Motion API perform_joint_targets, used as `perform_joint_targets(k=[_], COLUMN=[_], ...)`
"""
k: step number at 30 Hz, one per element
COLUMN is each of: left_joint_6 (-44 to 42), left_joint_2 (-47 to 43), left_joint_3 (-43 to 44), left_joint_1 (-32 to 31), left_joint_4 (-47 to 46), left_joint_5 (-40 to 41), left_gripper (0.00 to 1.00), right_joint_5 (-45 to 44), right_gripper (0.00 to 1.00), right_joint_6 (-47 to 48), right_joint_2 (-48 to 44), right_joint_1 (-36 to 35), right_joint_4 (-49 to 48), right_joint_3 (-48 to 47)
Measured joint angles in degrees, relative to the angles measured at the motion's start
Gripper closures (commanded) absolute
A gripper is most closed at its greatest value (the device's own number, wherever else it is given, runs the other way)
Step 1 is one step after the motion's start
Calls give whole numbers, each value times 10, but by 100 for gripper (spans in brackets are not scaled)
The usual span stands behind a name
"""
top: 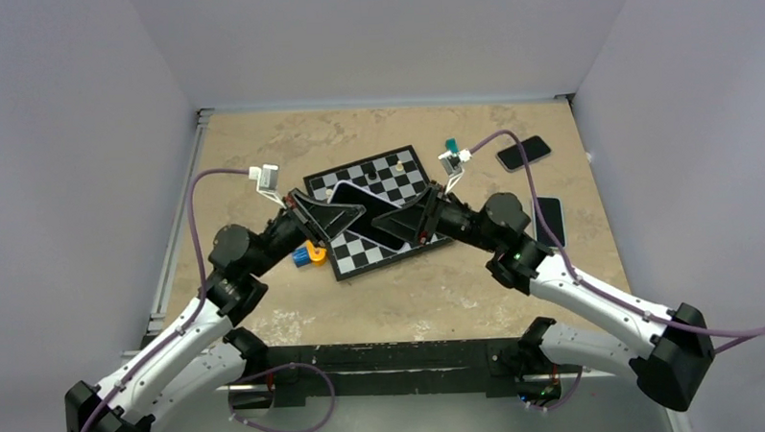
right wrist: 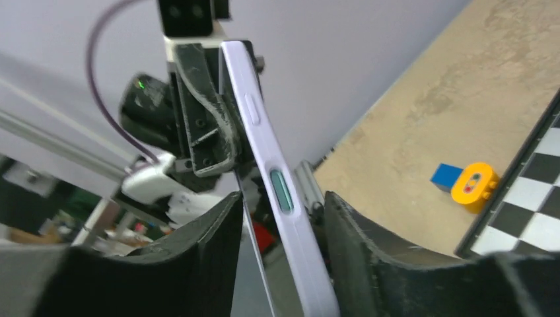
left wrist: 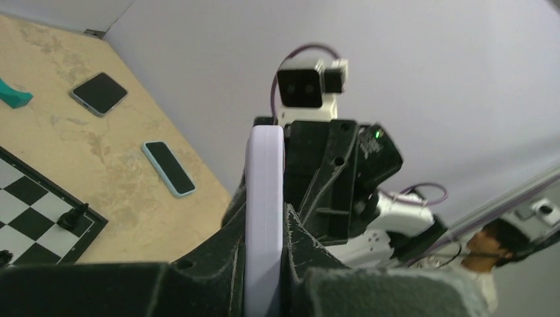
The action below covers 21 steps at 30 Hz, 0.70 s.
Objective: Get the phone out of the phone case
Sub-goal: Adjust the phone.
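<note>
The phone [top: 359,199], dark face up, is held in the air over the chessboard between both grippers. It sits in a lavender phone case [left wrist: 264,158], seen edge-on in the left wrist view. My left gripper [top: 335,216] is shut on the case, one finger pressed to each flat side [left wrist: 264,201]. My right gripper [top: 390,223] is at the other end. In the right wrist view its jaws [right wrist: 282,195] stand parted around the case [right wrist: 254,119], with a gap on the left side. A thin pale edge runs beside its left finger.
The chessboard [top: 397,177] lies under the grippers with a few small pieces [top: 399,164] on it. Two other phones [top: 523,152] [top: 549,218] lie to the right. A yellow and blue block [top: 310,255] sits left of the board, and a teal object [top: 449,144] lies past the board's far right corner.
</note>
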State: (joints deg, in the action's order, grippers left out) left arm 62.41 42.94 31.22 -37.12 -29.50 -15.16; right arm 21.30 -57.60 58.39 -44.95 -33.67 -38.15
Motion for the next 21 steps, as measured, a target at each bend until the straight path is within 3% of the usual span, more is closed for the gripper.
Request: perform_joint_targets(k=[4,6,9,13,15,16,18,19,21], left_joint_6=[-111,-172,-236,-278,-282,-282,-282,-280,-277], left_joint_2=[2,23,57,88,98,100,99,95,81], left_joint_3=[98,159,218,233,236,240,244,246,246], left_joint_1=[8,8,7,8,11,11,11,11,9], left_joint_4=[148,226,317,393,422,436,446,450,456], left_joint_5=[-125,-210,-306,-371,-384,-379,-372,-364,-323], left_gripper=[100,100,100,100,100,93,37,26,20], right_joint_5=[59,109,187,289,315,322,323,320,299], right_gripper=[36,41,57,100,100,100,100,100,100], right_joint_6=[142,200,258,273,259,246,220,208,179], right_joint_2=[-17,-22,-8,33,43,46,46,43,30], right_joint_1=[-4,-4,-4,-9,-12,-11,-11,-11,-11], right_joint_4=[200,265,319,320,303,283,242,223,191], right_joint_3=[-101,-135,-163,-163,-151,-141,-125,-117,-97])
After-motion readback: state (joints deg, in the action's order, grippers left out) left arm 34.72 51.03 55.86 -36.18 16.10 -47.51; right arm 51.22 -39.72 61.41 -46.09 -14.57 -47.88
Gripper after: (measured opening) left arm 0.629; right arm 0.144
